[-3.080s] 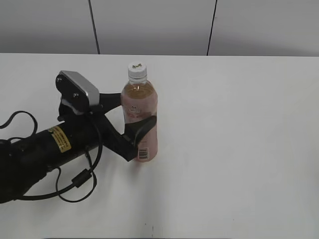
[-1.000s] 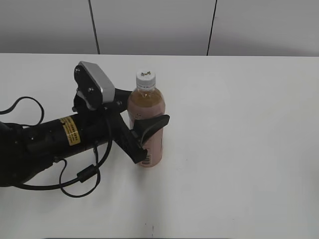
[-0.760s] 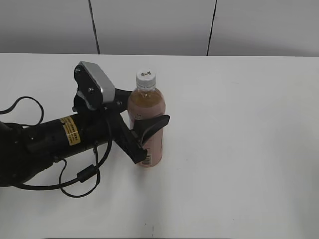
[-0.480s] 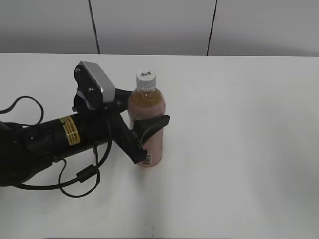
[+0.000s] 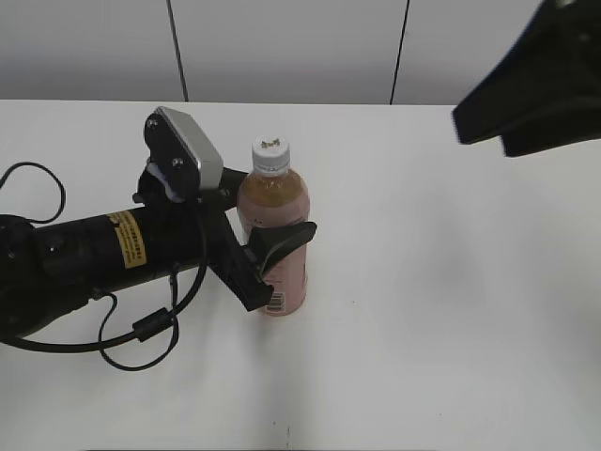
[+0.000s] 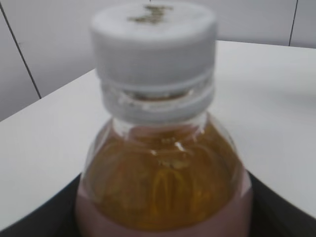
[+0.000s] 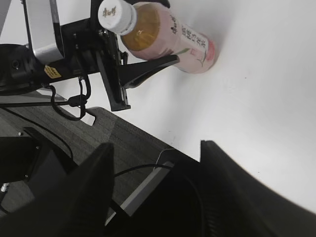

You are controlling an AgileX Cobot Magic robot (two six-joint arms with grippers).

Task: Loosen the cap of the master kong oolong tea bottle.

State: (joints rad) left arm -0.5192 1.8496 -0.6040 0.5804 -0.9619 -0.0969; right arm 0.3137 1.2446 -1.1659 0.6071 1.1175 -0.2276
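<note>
The master kong oolong tea bottle (image 5: pixel 275 246) stands upright on the white table, amber tea above a pink label. Its white cap (image 5: pixel 270 154) is on the neck. My left gripper (image 5: pixel 274 214) is shut on the bottle's body, one black finger (image 5: pixel 286 240) across the front. The left wrist view shows the cap (image 6: pixel 154 39) and bottle shoulder (image 6: pixel 163 182) close up between the dark fingers (image 6: pixel 284 210). My right gripper (image 5: pixel 481 133) is open and empty, high at the upper right, well apart from the bottle. Its wrist view (image 7: pixel 155 148) shows the bottle (image 7: pixel 170 35) and cap (image 7: pixel 116 15) far away.
The white table (image 5: pixel 441 310) meets a grey panelled wall at the back. The left arm's black cable (image 5: pixel 141 334) loops on the table at the left. The right wrist view shows the table's front edge (image 7: pixel 163 143) and dark floor beyond it.
My right gripper has come into the exterior view at the upper right. The left arm and the held bottle have shifted slightly to the right.
</note>
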